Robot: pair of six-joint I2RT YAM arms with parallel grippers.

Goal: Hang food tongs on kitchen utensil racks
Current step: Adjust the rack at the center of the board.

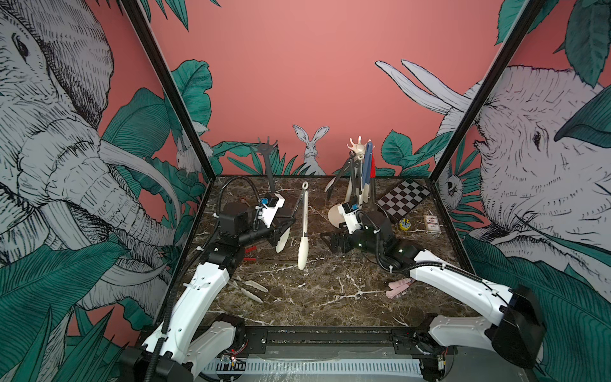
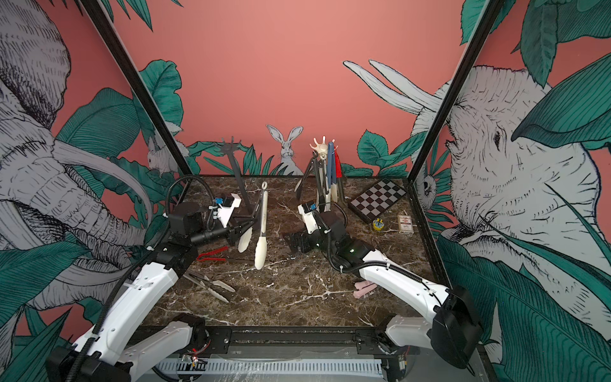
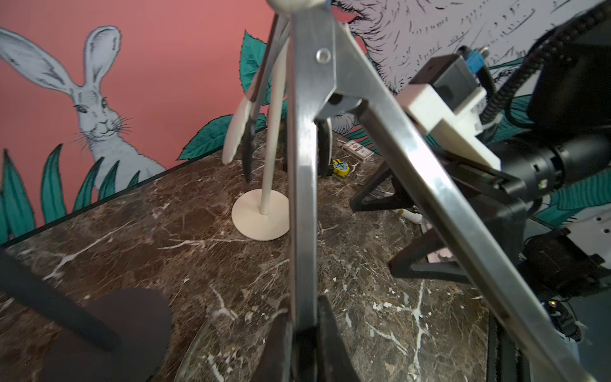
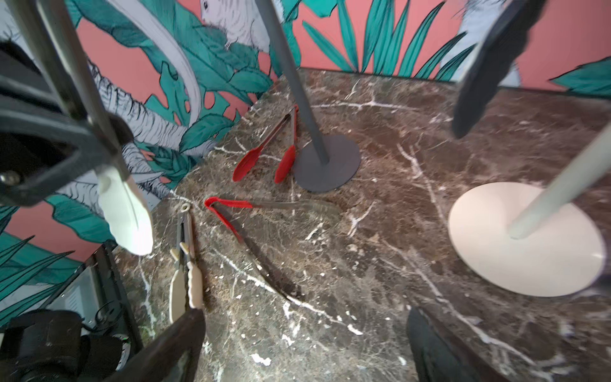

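My left gripper (image 1: 283,229) is shut on one metal arm of cream-tipped food tongs (image 1: 304,218), which hang spread in a V above the table's middle. In the left wrist view that arm (image 3: 302,198) runs up from between the shut jaws. My right gripper (image 1: 328,243) is open and holds nothing, just right of the tongs; its fingers (image 4: 185,344) stand wide over bare marble. The dark grey rack (image 1: 269,165) carries nothing. On the cream rack (image 1: 358,148) hang several tongs. Red tongs (image 2: 211,254), cream-tipped tongs (image 1: 248,287) and pink tongs (image 1: 400,287) lie on the table.
A chessboard (image 1: 403,198), a card box (image 1: 431,224) and a small yellow object (image 1: 404,225) sit at the back right. The dark disc base (image 4: 325,165) and the cream disc base (image 4: 525,238) stand close to both grippers. Patterned walls enclose the table.
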